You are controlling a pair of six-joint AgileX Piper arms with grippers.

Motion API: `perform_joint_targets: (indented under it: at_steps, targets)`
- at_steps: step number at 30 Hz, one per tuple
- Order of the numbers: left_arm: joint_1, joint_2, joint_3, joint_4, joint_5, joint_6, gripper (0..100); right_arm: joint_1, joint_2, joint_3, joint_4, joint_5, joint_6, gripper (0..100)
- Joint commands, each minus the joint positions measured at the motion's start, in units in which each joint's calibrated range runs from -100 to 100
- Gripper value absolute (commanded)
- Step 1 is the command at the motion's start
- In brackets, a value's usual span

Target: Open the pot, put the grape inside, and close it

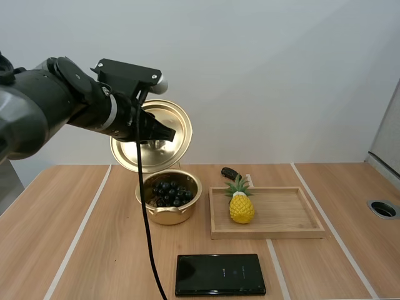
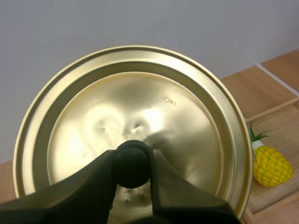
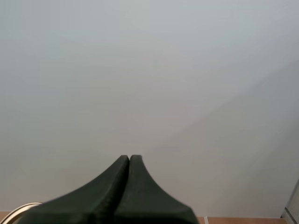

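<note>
My left end effector [image 2: 132, 158] pinches lid's [image 2: 187, 116] part-hidden knob [image 2: 132, 167]; right end effector [image 3: 129, 161] closed, empty.

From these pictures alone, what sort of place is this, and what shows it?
Probably a robotics test bench: the left pincer holds a lid up near a pot of grapes, beside a toy pineapple on a wooden tray.
</note>
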Motion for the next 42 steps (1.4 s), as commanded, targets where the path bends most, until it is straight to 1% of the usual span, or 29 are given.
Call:
perform_joint_targets:
  at_steps: [1,7,18,26,34,42]
  targets:
    - [-1.05,2.87,0.13,-1.24,-2.07,0.41,0,-0.28,-1.44,-0.51,-0.18,-0.35,-0.42,0]
    - [-2.83,9.22,0.13,0.37,-2.24,0.41,0,-0.28,-3.21,-0.51,-0.77,0.68,-0.79,0]
    - [-2.86,18.16,-0.62,3.08,-6.88,0.41,0,-0.28,-6.22,-0.51,-1.04,1.16,-0.78,0]
    - [-2.86,22.84,-6.44,3.25,1.82,0.41,0,-0.28,-7.52,-0.39,-1.04,1.16,-0.78,0]
    - [-2.86,27.75,-11.78,3.37,10.44,-1.94,0,-0.28,-9.15,-0.39,-1.04,1.16,-0.78,0]
    - [-2.86,31.63,-12.08,4.75,11.26,-2.18,0,-0.28,-9.58,-0.39,-1.24,1.16,-1.68,0]
